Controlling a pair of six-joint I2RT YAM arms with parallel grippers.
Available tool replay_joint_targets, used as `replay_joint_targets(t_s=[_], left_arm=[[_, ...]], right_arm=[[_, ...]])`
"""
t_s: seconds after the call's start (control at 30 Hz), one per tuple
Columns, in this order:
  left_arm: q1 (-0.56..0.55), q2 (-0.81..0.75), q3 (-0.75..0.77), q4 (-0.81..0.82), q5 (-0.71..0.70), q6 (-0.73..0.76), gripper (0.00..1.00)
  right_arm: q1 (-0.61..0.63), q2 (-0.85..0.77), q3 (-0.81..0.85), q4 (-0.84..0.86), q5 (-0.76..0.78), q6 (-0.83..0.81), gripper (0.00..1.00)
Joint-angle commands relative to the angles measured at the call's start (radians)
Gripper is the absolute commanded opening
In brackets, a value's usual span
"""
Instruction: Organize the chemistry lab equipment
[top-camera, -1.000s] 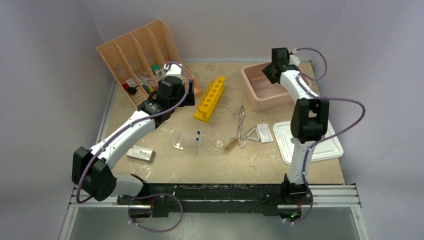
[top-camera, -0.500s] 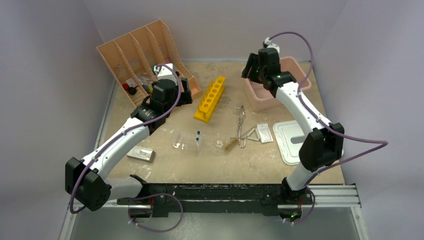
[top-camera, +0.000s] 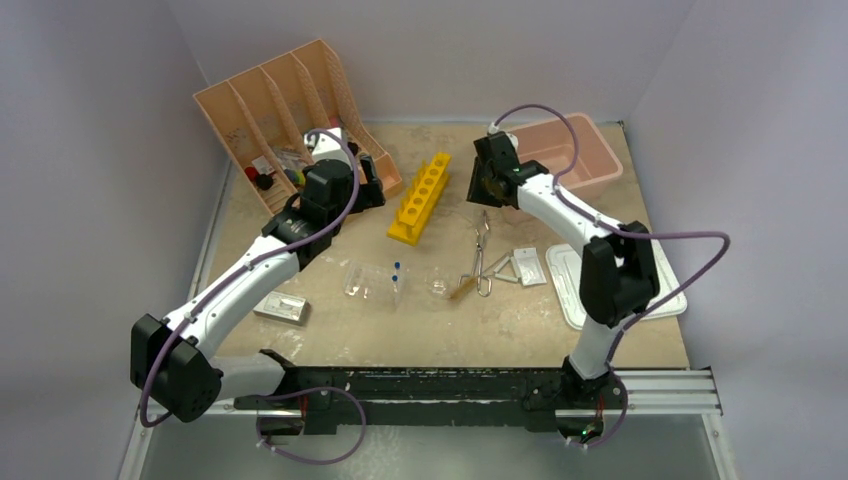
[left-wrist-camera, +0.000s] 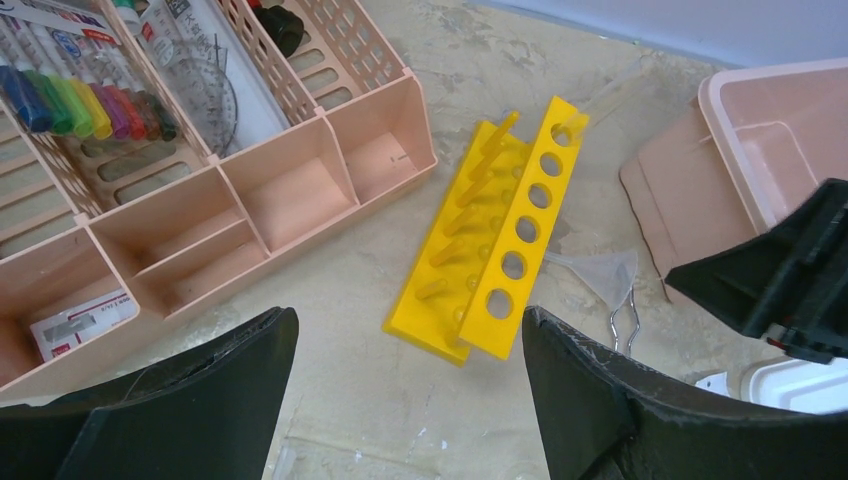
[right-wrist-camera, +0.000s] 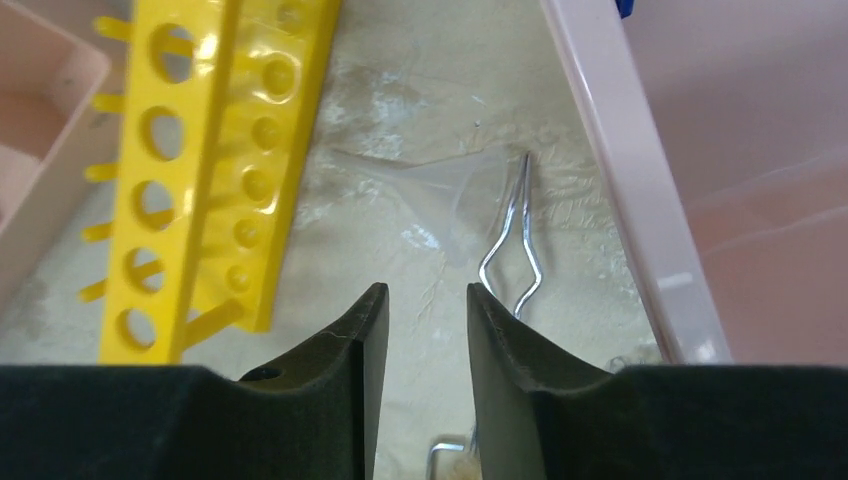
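The metal tongs (top-camera: 481, 255) lie mid-table, with their tips beside a clear funnel (right-wrist-camera: 450, 185). My right gripper (right-wrist-camera: 427, 292) hovers above the bare table just left of the tongs (right-wrist-camera: 510, 240). It is open by a narrow gap with nothing in it. In the top view it (top-camera: 483, 190) sits between the yellow rack and the pink tub. A brush (top-camera: 463, 288), wire triangle (top-camera: 503, 268) and white packet (top-camera: 529, 266) lie near the tongs. Blue-tipped pipettes (top-camera: 395, 272) and a silver blister sheet (top-camera: 281, 307) lie further left. My left gripper (left-wrist-camera: 410, 320) is wide open and empty by the organizer.
A yellow test-tube rack (top-camera: 421, 197) lies between the two grippers. The peach slotted organizer (top-camera: 270, 110) stands at the back left with pens and small items in it. The pink tub (top-camera: 560, 155) sits at the back right, and its white lid (top-camera: 600, 290) lies right of the tongs.
My right arm swung left from over the pink tub to the spot between tub and rack, and its jaws widened and then narrowed. The left arm shifted slightly early on and then held still.
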Motion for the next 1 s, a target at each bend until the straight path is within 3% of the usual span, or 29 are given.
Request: replay_joint_targets(t_s=[0.0, 0.1, 0.2, 0.53, 0.63, 0.73, 0.97], left_arm=[[0.006, -0.031, -0.005, 0.029, -0.031, -0.026, 0.82], [0.005, -0.033, -0.006, 0.022, -0.038, -0.024, 0.82], [0.005, -0.033, -0.002, 0.018, -0.049, -0.021, 0.82], [0.007, -0.038, -0.009, 0.02, -0.079, -0.014, 0.82], [0.007, -0.037, -0.009, 0.017, -0.083, -0.011, 0.82], [0.007, -0.037, -0.009, 0.016, -0.088, -0.007, 0.82], [0.007, -0.043, -0.011, 0.035, -0.045, 0.007, 0.81]], right_arm=[[0.004, 0.068, 0.066, 0.005, 0.078, 0.017, 0.4], [0.004, 0.131, 0.11, -0.007, 0.086, 0.024, 0.48], [0.004, 0.187, 0.146, -0.036, 0.054, 0.045, 0.48], [0.004, 0.241, 0.142, 0.006, 0.028, 0.108, 0.3], [0.003, 0.24, 0.133, 0.016, 0.034, 0.117, 0.2], [0.003, 0.215, 0.121, 0.038, 0.054, 0.123, 0.1], [0.003, 0.092, 0.116, 0.027, 0.037, 0.141, 0.02]])
